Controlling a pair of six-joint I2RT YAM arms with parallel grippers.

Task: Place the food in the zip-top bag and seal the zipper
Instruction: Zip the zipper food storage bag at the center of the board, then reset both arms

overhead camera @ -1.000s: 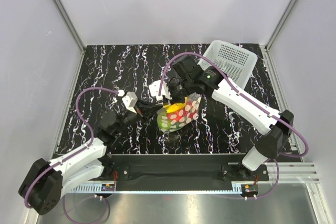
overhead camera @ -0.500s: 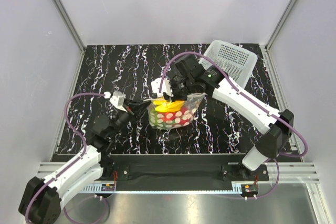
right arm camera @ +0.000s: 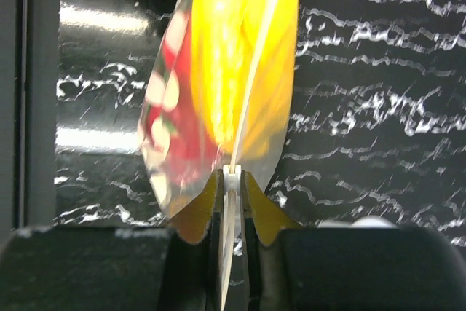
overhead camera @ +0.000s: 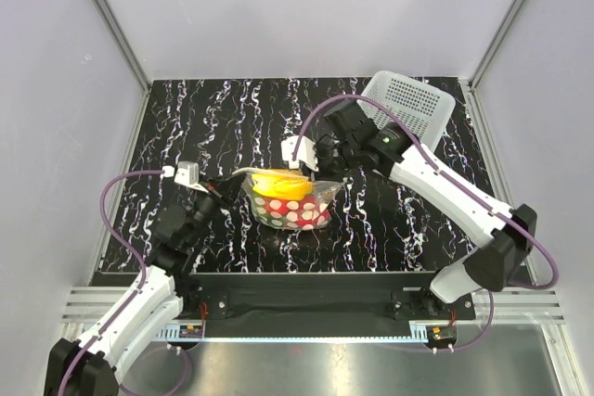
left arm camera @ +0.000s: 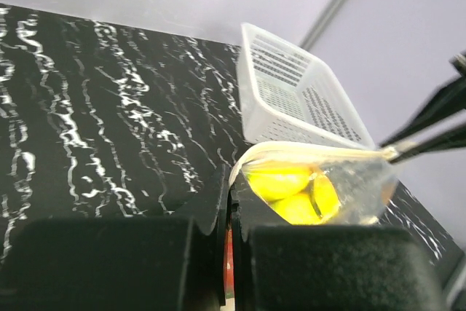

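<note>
Stretching across the centre of the frame, the zip-top bag (overhead camera: pixel 290 206) holds the yellow banana bunch (overhead camera: pixel 278 185). The left gripper (overhead camera: pixel 237 187) is clamped on the left end of its mouth edge and the right gripper (overhead camera: pixel 319 172) on the right end. A white basket (overhead camera: pixel 408 104) stands upper right on the black marbled table (overhead camera: pixel 186 127).

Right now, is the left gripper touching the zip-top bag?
Touching. In the left wrist view the left gripper has its jaws shut on the corner of the zip-top bag, the clear edge pinched in the slit between them.
</note>
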